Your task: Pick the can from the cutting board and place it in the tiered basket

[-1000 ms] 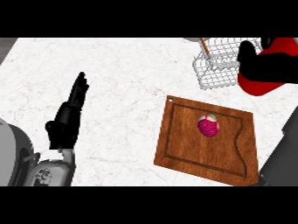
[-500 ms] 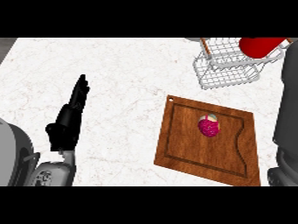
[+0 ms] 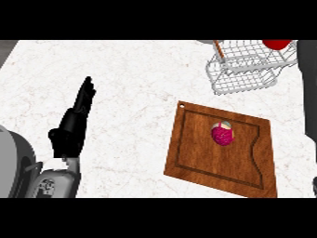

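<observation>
The can (image 3: 277, 43) is seen at the wire basket (image 3: 247, 69); left hand (image 3: 75, 122) is held edge-on, fingers released; right hand is hidden.

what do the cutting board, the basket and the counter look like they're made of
Cutting board: wood by the look, brown with grain streaks and a slight sheen, a groove along its edge. Tiered basket: thin pale wire, probably metal, open mesh you see through. Counter: white stone-like top, marble perhaps, with faint veins.
</observation>
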`<state>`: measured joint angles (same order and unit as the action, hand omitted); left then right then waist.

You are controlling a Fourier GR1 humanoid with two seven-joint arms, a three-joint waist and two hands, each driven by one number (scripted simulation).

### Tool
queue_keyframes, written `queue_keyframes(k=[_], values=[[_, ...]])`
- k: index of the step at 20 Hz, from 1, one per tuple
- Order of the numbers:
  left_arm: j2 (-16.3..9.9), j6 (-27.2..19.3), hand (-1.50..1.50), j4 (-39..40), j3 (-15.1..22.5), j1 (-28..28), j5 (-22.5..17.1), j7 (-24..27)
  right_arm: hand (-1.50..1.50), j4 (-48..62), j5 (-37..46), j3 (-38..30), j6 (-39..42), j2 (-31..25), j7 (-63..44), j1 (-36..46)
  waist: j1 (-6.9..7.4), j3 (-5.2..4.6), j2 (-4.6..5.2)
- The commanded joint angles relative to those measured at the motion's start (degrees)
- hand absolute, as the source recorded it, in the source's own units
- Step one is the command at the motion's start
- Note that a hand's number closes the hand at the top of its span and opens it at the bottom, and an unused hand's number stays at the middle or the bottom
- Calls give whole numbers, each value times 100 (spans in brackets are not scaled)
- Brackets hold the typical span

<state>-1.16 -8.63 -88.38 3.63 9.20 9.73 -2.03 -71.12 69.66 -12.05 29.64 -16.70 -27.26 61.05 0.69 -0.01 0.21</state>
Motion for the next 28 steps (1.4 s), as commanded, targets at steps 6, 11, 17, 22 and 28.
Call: queue_keyframes(k=[6,11,17,22,28], values=[[29,-89,0,-71,2,-45,53,-48,-150,838,-774,-1056,-924,289,-175,-175,-14,3,-12],[-19,-69,0,-58,-22,-79,-97,-4,-150,1160,-1433,-1631,-1272,70,188,95,-3,2,-7],[14,-127,0,50,74,-74,55,39,-150,555,-1785,-2218,-1987,-66,-213,0,-104,2,-30],[3,-163,0,253,-79,-95,-14,179,-150,117,-2338,-2960,-1683,-598,-707,-248,-176,1,-46],[-34,-320,0,-104,-53,-77,103,-100,-150,-539,-3566,-4118,-739,-1296,-220,-1485,-290,10,-83]])
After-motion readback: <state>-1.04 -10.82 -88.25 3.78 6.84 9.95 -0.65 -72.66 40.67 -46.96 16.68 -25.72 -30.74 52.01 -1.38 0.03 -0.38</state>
